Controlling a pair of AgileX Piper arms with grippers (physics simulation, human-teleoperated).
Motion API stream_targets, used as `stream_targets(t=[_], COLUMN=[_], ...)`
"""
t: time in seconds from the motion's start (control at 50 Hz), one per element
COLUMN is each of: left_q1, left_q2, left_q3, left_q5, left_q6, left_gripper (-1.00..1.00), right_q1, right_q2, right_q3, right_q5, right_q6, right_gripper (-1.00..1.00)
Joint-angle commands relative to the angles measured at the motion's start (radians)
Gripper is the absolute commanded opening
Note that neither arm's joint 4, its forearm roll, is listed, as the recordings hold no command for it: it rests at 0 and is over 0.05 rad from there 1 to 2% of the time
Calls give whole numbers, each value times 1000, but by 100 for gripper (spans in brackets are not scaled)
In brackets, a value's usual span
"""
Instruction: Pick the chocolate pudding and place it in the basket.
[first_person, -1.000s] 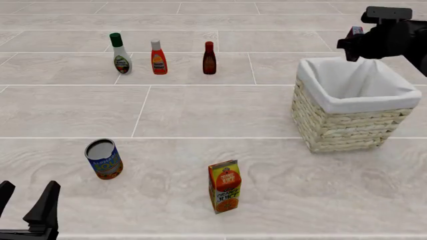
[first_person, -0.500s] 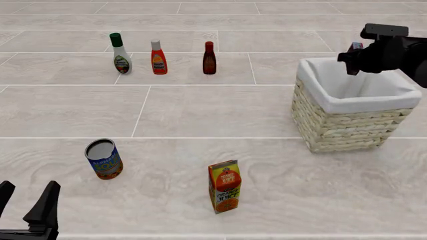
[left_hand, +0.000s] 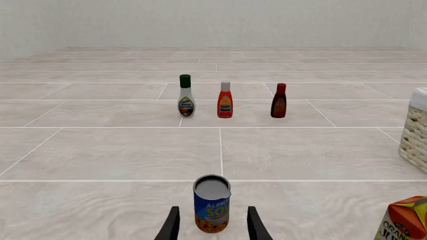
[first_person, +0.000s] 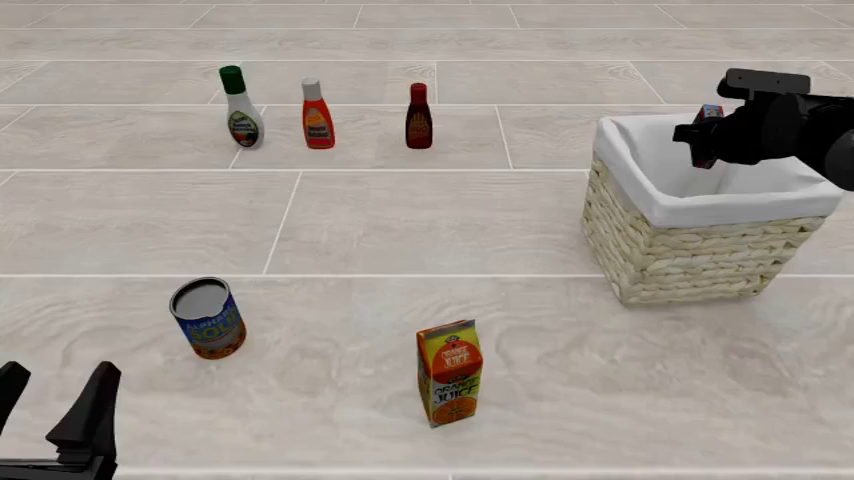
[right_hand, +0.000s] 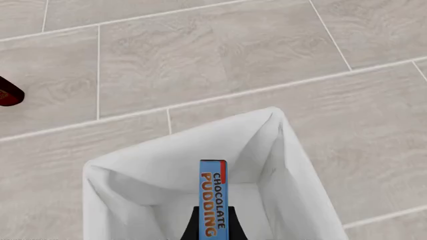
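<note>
Already the right gripper (right_hand: 212, 227) is gripping the chocolate pudding (right_hand: 213, 197), seemingly hanging directly above the basket (right_hand: 120, 175), with only releasing remaining.

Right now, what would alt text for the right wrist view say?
The right claw holds a slim blue-edged chocolate pudding box above the open white-lined basket. Pale wood-look tiles surround it, with a dark red bottle at the edge.

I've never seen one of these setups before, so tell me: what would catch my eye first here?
Probably the right tool holding the chocolate pudding upright over the basket at the far right. Next, three bottles lined up at the back, with a can and an orange juice carton standing nearer.
</note>
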Motion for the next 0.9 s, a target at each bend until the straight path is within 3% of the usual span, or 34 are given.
stream_targets(t=[0.02,0.44,0.46,0.9], left_q1=[0,0,0,0], left_q2=[0,0,0,0], left_q3=[0,0,0,0], left_q5=[0,0,0,0], left_q6=[0,0,0,0], left_gripper=[100,100,100,100], right_q1=[-1,14,6,34], right_q2=[0,29,23,31], right_q3=[12,-3,-1,-13], right_q5=[-7,15,9,30], right_q6=[11,35,30,40], right_gripper=[-100,-100,100,100])
